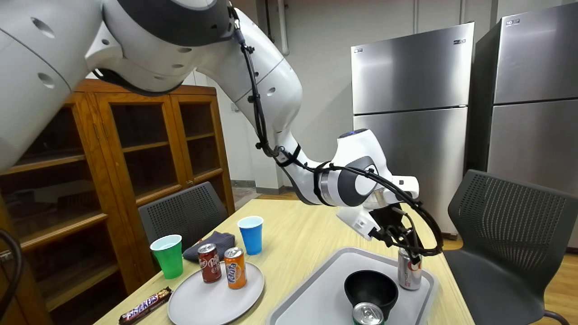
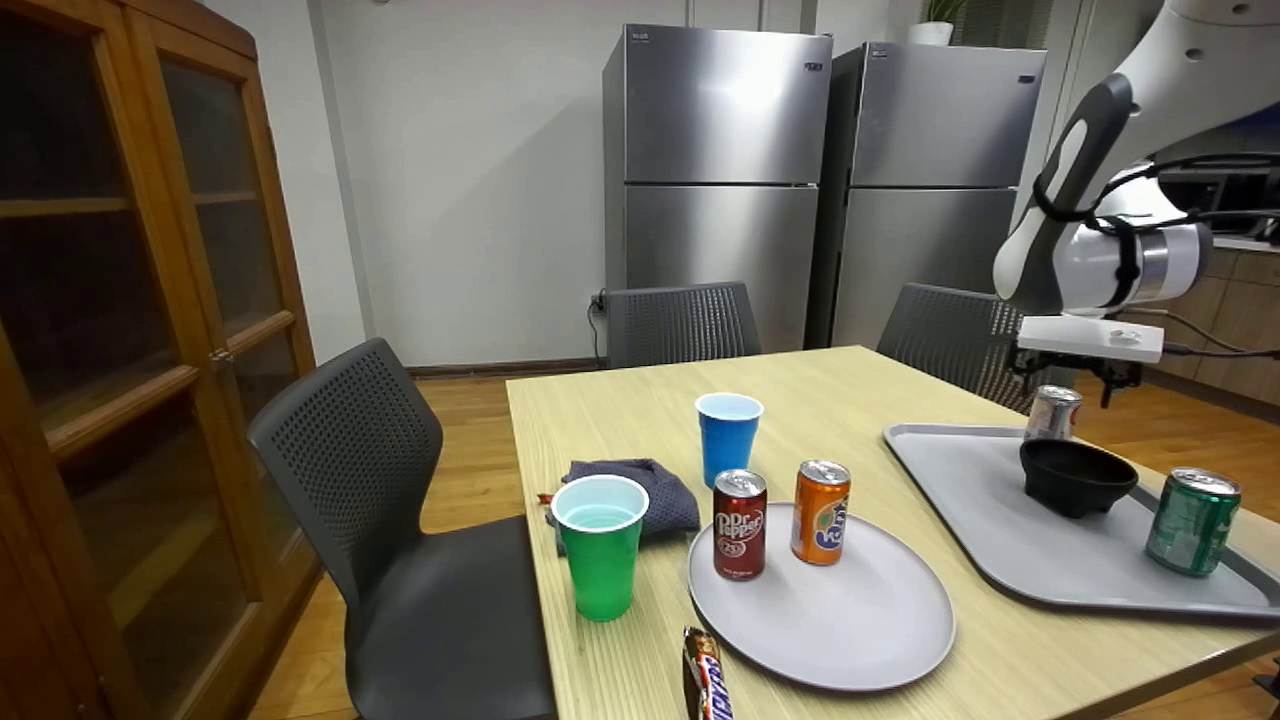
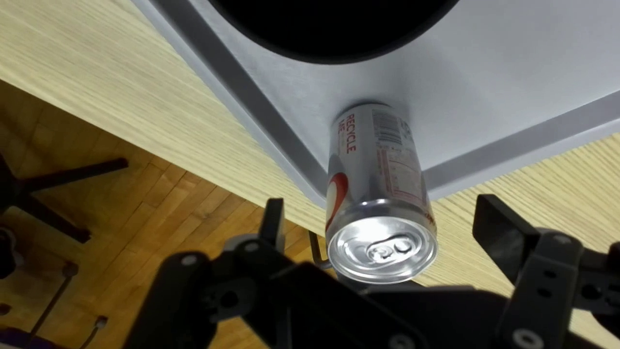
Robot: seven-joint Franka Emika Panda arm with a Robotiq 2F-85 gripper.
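Near a corner of the gray tray (image 2: 1015, 515), a silver can (image 3: 380, 189) stands upright, its long axis vertical, its base on the tray and its lid (image 3: 382, 249) pointing up. In the wrist view that axis runs from the base, close by the black bowl (image 2: 1075, 500), toward the lid at the near end, and red lettering (image 3: 350, 133) reads lengthwise along the side. The jaws are spread wide, one to each side of the can's top, with a gap showing on both sides of the lid; how far down they reach is hard to judge. The bowl sits between the silver can and a green can (image 2: 1193, 525), also upright. Elsewhere on the counter (image 1: 293, 230), a plate (image 2: 840, 640) carries a red can (image 2: 740, 527) and an orange can (image 2: 821, 515), with a blue cup (image 2: 728, 440) and a green cup (image 2: 603, 555) nearby.
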